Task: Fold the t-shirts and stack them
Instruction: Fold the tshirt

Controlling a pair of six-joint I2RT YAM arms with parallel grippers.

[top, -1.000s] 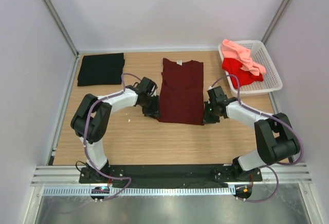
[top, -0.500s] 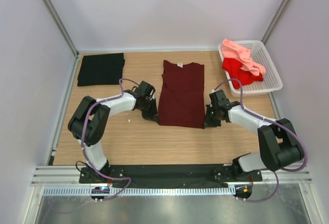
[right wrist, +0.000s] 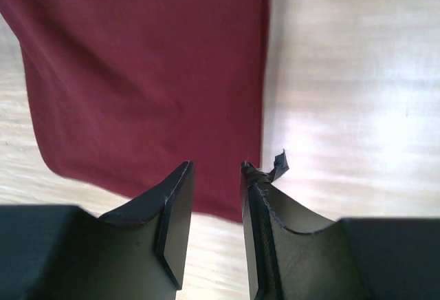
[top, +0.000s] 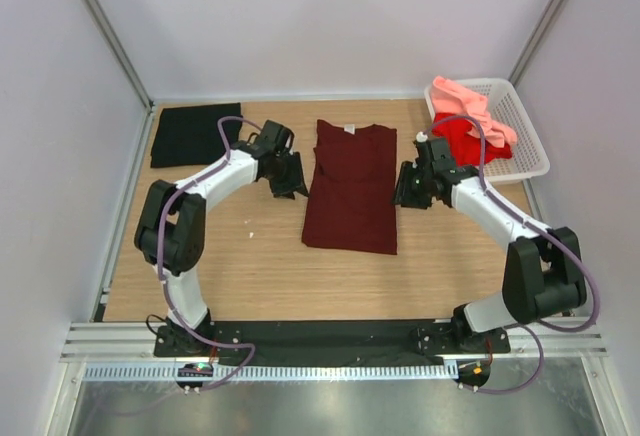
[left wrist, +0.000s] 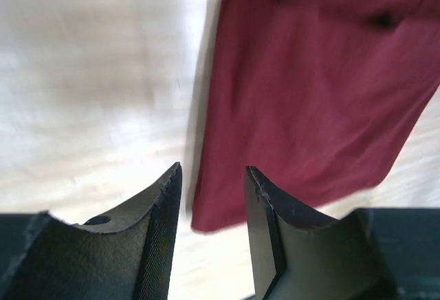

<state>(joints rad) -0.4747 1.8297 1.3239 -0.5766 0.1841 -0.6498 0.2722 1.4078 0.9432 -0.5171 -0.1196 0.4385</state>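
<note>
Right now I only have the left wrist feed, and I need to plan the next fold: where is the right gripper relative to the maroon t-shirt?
Observer: The right gripper is open at the maroon t-shirt's right edge, holding nothing.
Operator: Anything folded already?
Observer: A black t-shirt lies folded at the table's far left corner.
Operator: Any shirts left?
Observer: A red t-shirt and a pink t-shirt lie crumpled in the white basket, far right.

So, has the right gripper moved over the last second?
Yes. The right gripper has moved along the maroon t-shirt's right edge toward its collar, closer to the white basket.
</note>
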